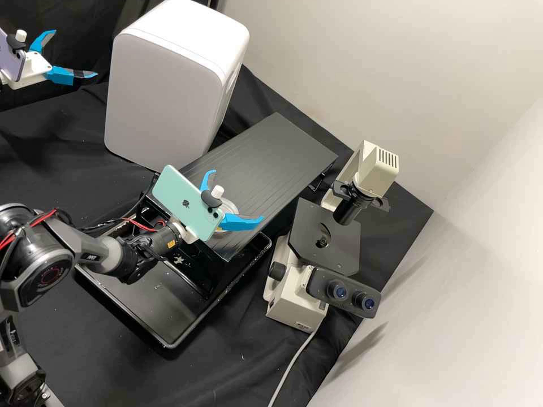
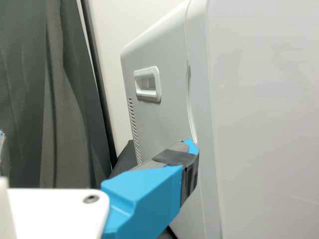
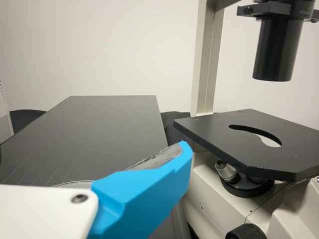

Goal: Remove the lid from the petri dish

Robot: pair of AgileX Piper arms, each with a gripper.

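Two arms work this bench, each with one gripper. Nearest, the right arm comes in from 8 o'clock in the high view, its forearm low over one shallow black tray (image 1: 169,333), the wrist pointing toward 2 o'clock. The right gripper (image 1: 237,195) hangs at the near end of one black ridged platform (image 1: 271,158). Its jaws are spread wide, one blue finger at either side of the single petri dish (image 1: 229,207), gripping nothing. Whether either finger touches the dish I cannot tell. The dish lies flat on the platform's near end, and I cannot tell if its lid is on.

One microscope (image 1: 325,265) stands at 4 o'clock from the dish, just beside the platform. One white box (image 1: 169,85) stands at 11 o'clock, behind the platform. Farthest, at 10 o'clock, the left gripper (image 1: 74,52) hangs in the air beside the box with jaws wide apart and nothing between them.
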